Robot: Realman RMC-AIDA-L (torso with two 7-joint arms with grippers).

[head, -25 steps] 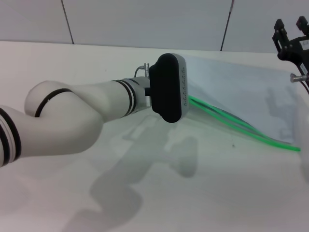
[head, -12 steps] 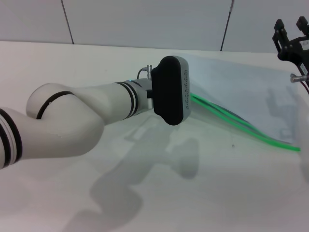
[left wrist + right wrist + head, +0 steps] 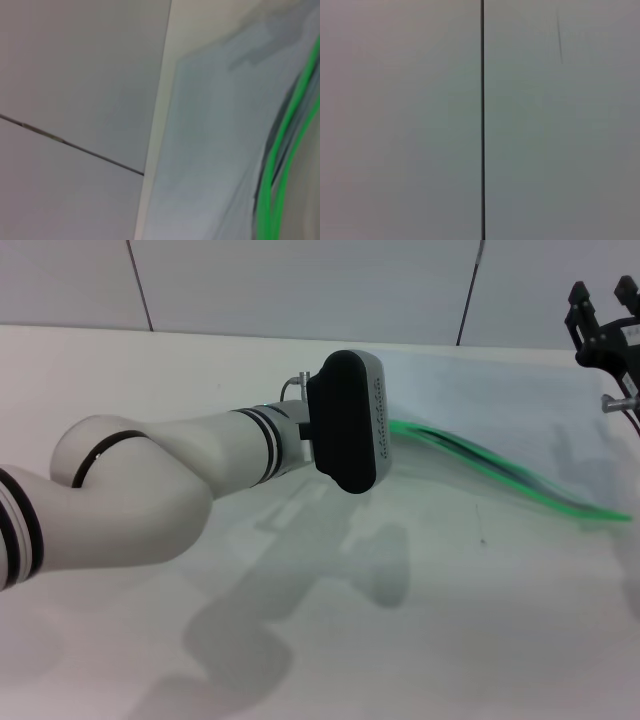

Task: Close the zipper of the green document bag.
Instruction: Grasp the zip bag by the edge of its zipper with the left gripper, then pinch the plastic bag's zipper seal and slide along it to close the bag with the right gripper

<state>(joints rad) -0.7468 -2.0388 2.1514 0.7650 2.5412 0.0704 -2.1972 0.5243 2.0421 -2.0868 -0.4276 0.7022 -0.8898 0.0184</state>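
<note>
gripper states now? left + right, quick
Left gripper: at the zipper end of the green document bag, cannot be told.
Right gripper: raised at the right edge, open, empty.

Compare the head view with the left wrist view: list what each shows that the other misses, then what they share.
Only the head view shows the left arm reaching across the white table, its wrist housing hiding the left gripper, and the right gripper raised at the far right edge, away from the bag. Only the left wrist view shows the bag's far corner in close-up, near the wall panels. Both show the green document bag and the zipper, its two green strips parted, so not zipped there.
</note>
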